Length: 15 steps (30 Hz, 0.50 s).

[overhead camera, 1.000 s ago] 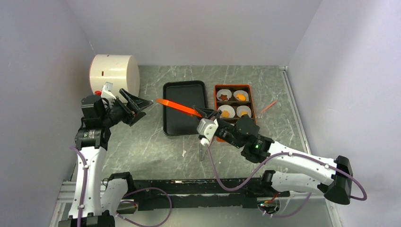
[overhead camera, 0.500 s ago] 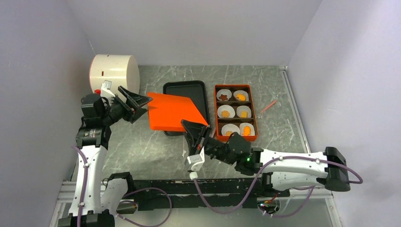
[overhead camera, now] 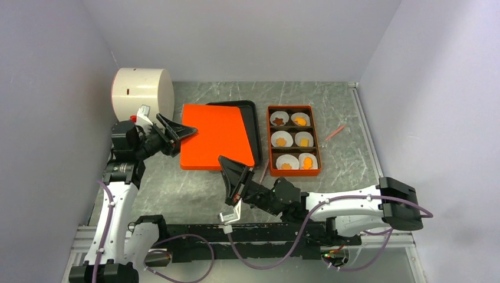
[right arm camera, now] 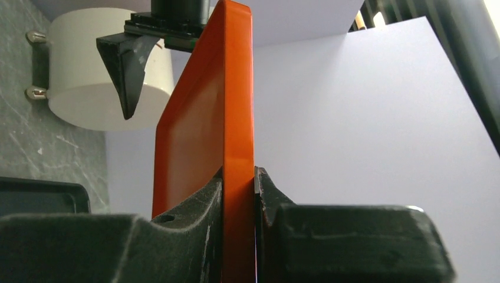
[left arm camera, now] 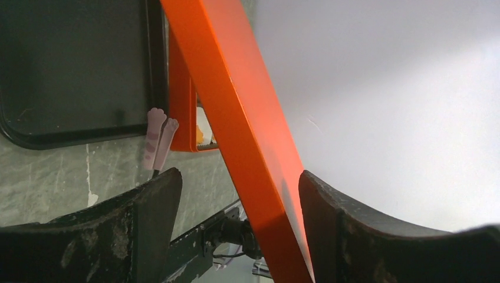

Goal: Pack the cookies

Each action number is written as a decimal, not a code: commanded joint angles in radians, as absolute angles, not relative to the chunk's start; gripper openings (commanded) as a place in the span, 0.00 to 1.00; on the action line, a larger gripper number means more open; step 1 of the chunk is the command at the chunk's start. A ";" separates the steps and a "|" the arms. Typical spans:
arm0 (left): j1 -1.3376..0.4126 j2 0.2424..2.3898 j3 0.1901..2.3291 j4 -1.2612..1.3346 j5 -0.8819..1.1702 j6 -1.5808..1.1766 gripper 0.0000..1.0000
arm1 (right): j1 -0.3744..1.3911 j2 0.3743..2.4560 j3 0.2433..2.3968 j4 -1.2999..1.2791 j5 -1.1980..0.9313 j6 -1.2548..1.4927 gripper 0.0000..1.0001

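Nearest first, at 6 o'clock of the overhead view: the right gripper (overhead camera: pixel 227 169) is clamped on the near-right corner of a flat orange plastic lid (overhead camera: pixel 215 135). Its wrist view shows the rim pinched tight between both fingers. The lid faces up, long axis roughly 12-to-6 and slightly skewed, over most of a shallow black rectangular tray (overhead camera: pixel 255 121); held above it. At 9 o'clock of the lid the left gripper (overhead camera: pixel 184 134) straddles the middle of the left edge with jaws apart. The rim runs between its fingers but is not pinched. The relation that matters: an orange six-compartment plastic box (overhead camera: pixel 269 154) stands at 3 o'clock of the lid, just beside the tray, its long axis also 12-to-6, so the two are near parallel. The small flat cookies (overhead camera: pixel 281 142) are all inside it, one per round white paper cup (overhead camera: pixel 298 136), mostly orange, with a dark brown star at the far-left cup. Likely next is the left gripper closing on the lid's rim. A thin pink stick (overhead camera: pixel 334 132) lies past the box, apart. Farthest, at 10 o'clock, is a large white cylinder (overhead camera: pixel 141 88).
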State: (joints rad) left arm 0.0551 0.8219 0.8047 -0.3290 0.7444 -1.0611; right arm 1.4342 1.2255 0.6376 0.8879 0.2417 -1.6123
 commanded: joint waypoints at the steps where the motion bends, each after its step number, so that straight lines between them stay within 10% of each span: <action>1: 0.039 0.814 0.785 -0.230 0.787 -1.087 0.75 | 1.451 1.235 0.641 1.097 0.243 -1.731 0.00; 15: 0.038 0.848 0.766 -0.125 0.786 -1.145 0.37 | 1.493 1.287 0.557 1.127 0.295 -1.813 0.00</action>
